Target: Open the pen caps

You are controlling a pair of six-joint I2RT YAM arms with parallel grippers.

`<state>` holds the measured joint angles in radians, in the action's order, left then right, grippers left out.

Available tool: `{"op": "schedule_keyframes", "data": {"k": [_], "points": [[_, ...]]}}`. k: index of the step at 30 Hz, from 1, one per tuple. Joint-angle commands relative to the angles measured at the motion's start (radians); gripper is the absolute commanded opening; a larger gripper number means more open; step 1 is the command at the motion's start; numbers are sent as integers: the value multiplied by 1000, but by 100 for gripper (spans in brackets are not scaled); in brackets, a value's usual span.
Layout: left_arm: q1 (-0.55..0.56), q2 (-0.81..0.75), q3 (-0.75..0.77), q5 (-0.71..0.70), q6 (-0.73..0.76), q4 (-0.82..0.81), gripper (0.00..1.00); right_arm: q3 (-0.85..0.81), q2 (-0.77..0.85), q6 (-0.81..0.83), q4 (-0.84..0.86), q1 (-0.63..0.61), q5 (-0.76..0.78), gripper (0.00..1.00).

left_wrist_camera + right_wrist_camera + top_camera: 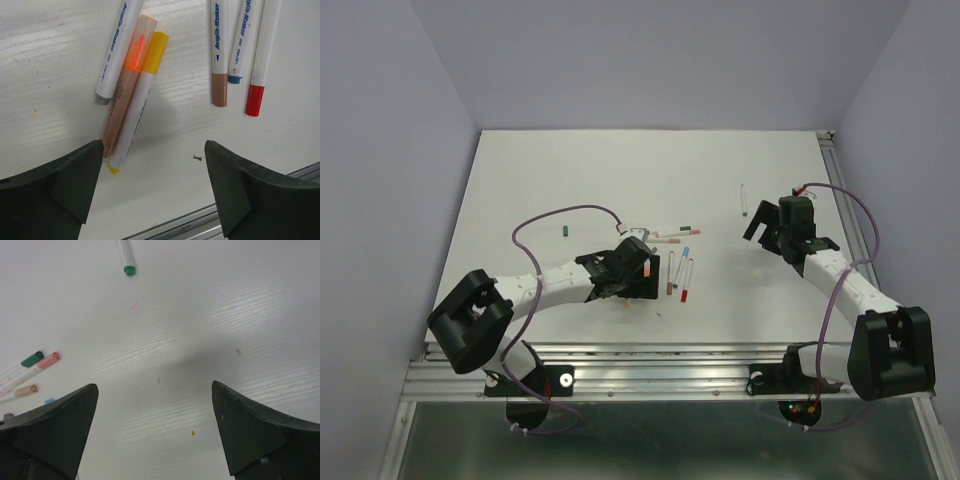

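Observation:
Several marker pens lie mid-table. In the left wrist view a yellow cap (155, 52) sits on a white pen beside a peach-orange pen (131, 80) and a grey-ended pen (116, 55). To the right are a brown cap (219, 90), a blue cap (235, 79) and a red cap (254, 100), all on their pens. My left gripper (155, 192) (632, 292) is open and empty, just below the yellow pen's tail. My right gripper (155, 430) (760, 232) is open and empty over bare table. It sees a green cap (32, 359) and a pink cap (48, 360) at the left.
A loose green cap (565, 231) lies left of the pens. A single white pen (743, 198) with a green tip (129, 270) lies beyond the right gripper. The metal rail (650, 355) runs along the table's near edge, close under the left gripper.

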<state>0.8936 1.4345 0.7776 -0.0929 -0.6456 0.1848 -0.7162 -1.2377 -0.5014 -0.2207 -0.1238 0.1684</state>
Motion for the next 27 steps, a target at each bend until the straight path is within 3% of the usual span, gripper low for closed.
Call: {"op": "schedule_keyframes", "data": {"k": [1, 16, 21, 27], "points": [[18, 20, 48, -27, -11, 19, 93, 11, 30, -3, 35, 4, -10, 100], [80, 104, 75, -47, -45, 28, 89, 18, 0, -9, 26, 4, -4, 100], [88, 135, 98, -51, -43, 30, 83, 21, 3, -8, 29, 6, -20, 100], [88, 202, 201, -163, -81, 123, 83, 23, 7, -5, 29, 4, -29, 100]]}}
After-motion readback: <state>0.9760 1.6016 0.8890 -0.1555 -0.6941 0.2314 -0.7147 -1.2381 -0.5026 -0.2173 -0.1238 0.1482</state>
